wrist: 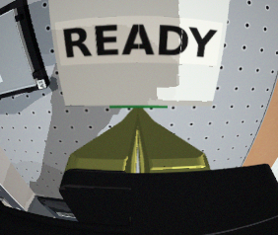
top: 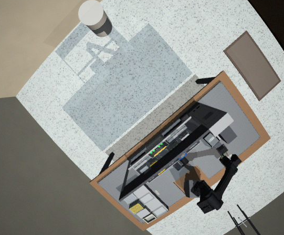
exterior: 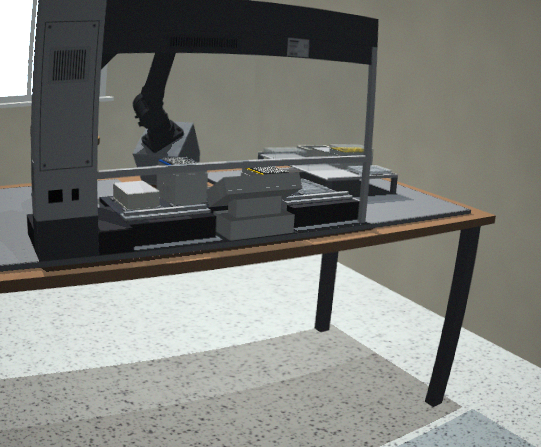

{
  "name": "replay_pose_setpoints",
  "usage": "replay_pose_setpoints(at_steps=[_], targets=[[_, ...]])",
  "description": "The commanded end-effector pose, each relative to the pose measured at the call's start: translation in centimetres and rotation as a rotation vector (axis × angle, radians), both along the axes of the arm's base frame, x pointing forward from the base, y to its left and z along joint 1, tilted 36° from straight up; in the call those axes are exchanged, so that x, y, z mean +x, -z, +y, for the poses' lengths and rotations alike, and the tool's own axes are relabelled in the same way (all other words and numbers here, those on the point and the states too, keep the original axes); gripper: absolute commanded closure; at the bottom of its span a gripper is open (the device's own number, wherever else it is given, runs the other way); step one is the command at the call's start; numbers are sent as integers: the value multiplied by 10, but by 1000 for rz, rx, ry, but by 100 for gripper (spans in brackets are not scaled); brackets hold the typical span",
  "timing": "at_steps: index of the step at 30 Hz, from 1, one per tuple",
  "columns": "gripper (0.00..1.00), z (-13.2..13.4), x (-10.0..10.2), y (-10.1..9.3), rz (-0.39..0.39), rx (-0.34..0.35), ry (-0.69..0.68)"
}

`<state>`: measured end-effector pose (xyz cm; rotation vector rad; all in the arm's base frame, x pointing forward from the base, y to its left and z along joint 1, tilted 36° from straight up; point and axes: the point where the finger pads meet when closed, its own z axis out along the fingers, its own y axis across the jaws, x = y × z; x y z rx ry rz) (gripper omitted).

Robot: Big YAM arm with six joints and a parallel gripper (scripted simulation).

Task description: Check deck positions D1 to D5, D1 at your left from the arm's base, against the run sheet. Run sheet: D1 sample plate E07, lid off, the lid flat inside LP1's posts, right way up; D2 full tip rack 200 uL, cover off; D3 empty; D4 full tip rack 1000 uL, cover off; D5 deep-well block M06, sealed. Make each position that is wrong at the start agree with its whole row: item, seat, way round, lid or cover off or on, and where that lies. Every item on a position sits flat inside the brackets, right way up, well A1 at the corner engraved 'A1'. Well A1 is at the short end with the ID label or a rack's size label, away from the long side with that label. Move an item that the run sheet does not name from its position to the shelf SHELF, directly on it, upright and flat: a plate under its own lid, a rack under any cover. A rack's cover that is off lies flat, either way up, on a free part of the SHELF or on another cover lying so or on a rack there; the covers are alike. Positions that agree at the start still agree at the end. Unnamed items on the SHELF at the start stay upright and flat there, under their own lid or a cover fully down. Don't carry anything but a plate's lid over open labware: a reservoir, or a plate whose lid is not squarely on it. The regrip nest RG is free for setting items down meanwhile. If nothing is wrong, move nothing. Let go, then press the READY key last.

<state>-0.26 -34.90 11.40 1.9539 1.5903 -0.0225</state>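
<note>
Perforated deck [wrist: 250,51], upright READY key [wrist: 137,41] beyond closed claw [wrist: 138,137]

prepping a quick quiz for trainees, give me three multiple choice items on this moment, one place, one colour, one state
1. Where do the pincer tips point?
A. at the READY key
B. at the shelf
C. at a table leg

2. What colour is the thin strip at the key's near edge?
A. red
B. green
C. blue

3. How does the pincer stand?
A. wide open
B. shut on a lid
C. shut, holding nothing

Answers:
1 A, the pincer tips sit just below the READY key.
2 B, the strip is green.
3 C, the olive fingers meet with nothing between.
</note>
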Motion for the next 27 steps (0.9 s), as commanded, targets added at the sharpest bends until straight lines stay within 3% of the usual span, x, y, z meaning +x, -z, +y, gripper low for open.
replay_pose_setpoints(at_steps=[1, 27], targets=[[100, -16, -11, -24, 15, -56, 15], [100, -17, -12, -20, 11, -39, 14]])
